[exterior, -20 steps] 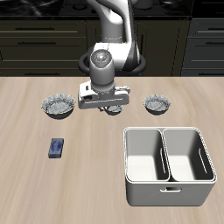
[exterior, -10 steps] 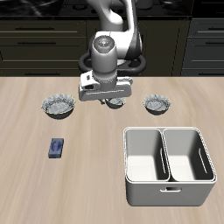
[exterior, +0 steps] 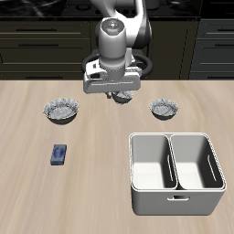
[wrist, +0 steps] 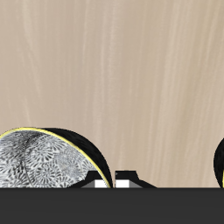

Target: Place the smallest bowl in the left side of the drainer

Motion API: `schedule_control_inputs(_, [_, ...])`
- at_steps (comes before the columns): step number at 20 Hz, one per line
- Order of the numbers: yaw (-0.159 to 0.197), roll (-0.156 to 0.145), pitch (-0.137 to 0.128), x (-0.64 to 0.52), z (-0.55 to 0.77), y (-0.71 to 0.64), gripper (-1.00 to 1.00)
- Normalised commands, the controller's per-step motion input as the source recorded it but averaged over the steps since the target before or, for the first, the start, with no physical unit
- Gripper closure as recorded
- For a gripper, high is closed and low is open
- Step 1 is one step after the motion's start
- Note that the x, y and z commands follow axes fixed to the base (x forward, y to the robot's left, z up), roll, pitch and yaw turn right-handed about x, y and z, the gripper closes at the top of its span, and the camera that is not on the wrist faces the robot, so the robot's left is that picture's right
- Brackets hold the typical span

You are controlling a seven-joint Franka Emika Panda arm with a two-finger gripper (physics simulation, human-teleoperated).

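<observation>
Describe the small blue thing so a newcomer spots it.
Start at the large grey-white two-compartment drainer by the table's front edge. Across the wood lies a small flat blue rectangular block, in front of the widest grey crinkled bowl. It alone is blue and flat.

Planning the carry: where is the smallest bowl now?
Exterior view: the smallest bowl hangs in the gripper above the table, between the widest bowl and the mid-sized bowl.
</observation>
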Motion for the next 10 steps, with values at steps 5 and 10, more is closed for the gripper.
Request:
schedule_control_inputs(5, [-0.017, -0.004, -0.050, 0.09, 0.44, 0.11, 1.00])
schedule_control_inputs(10, [-0.015, -0.009, -0.069, 0.02, 0.53, 0.08, 1.00])
